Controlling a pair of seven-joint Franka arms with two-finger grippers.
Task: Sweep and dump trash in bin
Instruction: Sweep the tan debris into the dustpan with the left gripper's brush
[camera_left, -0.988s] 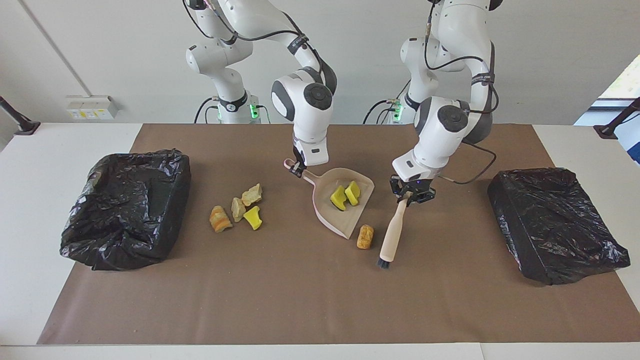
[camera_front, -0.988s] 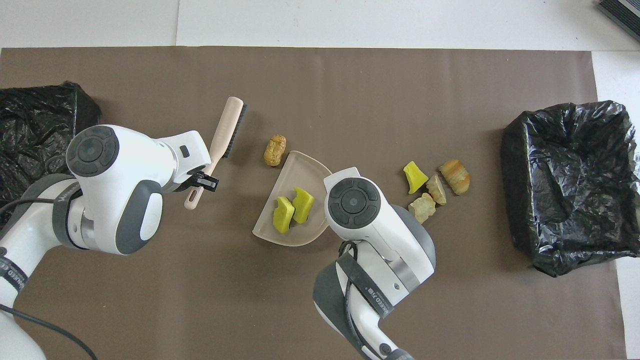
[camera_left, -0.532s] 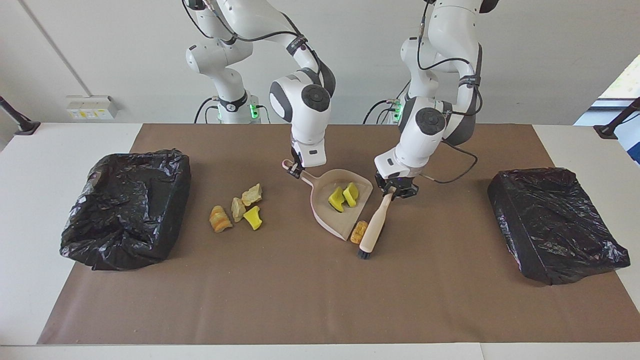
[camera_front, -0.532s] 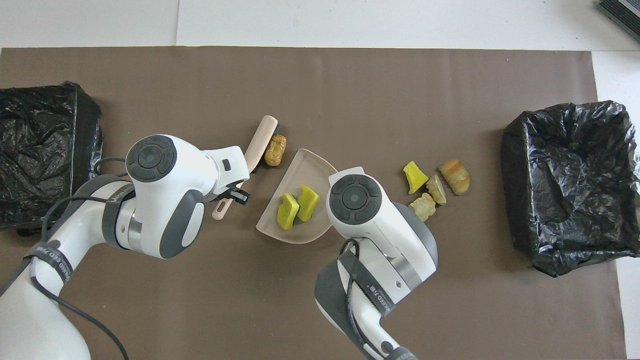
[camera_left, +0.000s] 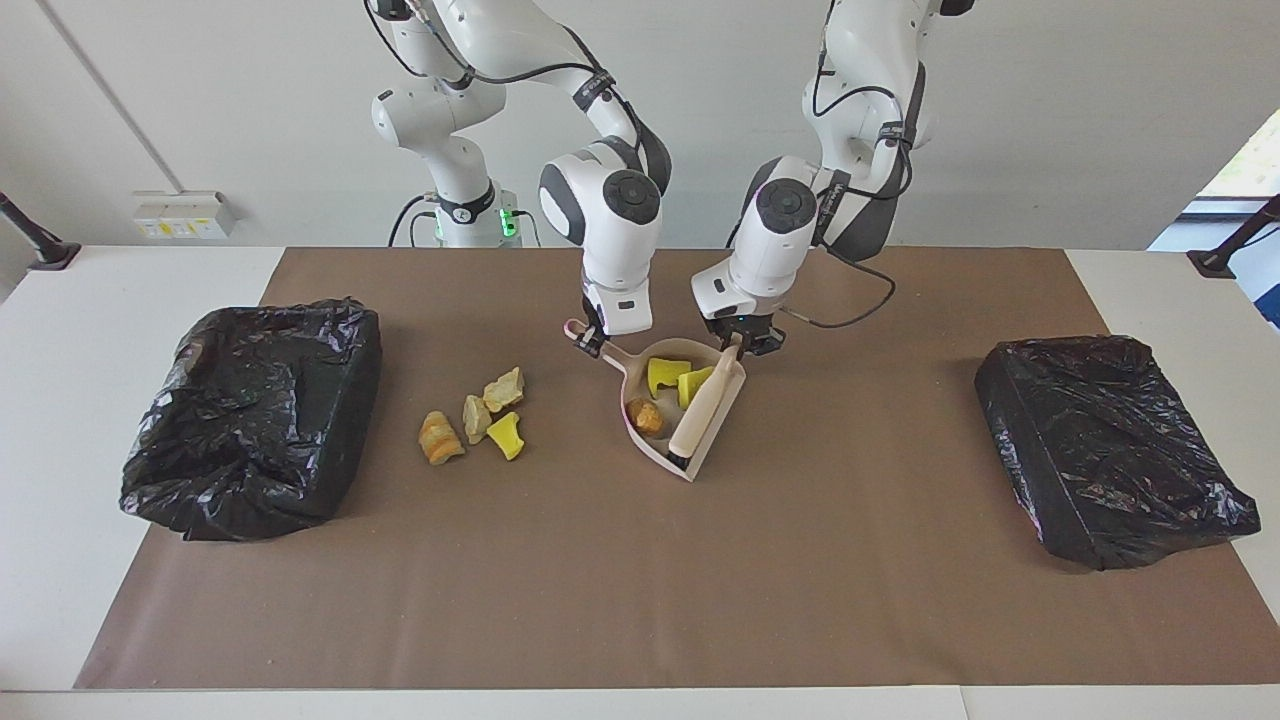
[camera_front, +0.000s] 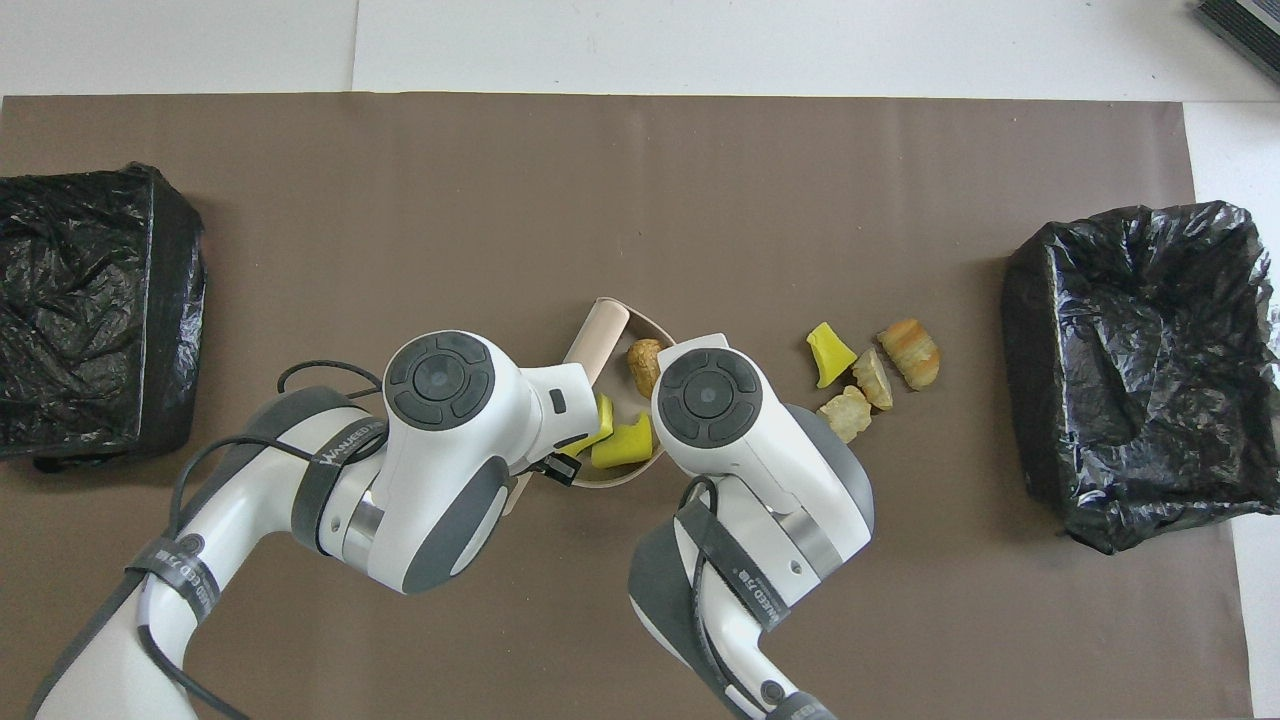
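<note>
Three scraps (camera_left: 664, 392) sit in the dustpan (camera_left: 650, 445) mid-counter; four (camera_left: 476, 417) lie loose toward the right arm's bin (camera_left: 250, 410). Right claw (camera_left: 592, 341) pinches the pan handle, left claw (camera_left: 745, 343) grips the brush (camera_left: 700, 412); a tilt risks spilling the load

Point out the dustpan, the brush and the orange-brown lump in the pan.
dustpan (camera_left: 640, 442): facing view, on its outer wall.
brush (camera_left: 697, 418): facing view, on the middle of its handle.
orange-brown lump (camera_left: 646, 415): facing view, on its top, inside the pan.
</note>
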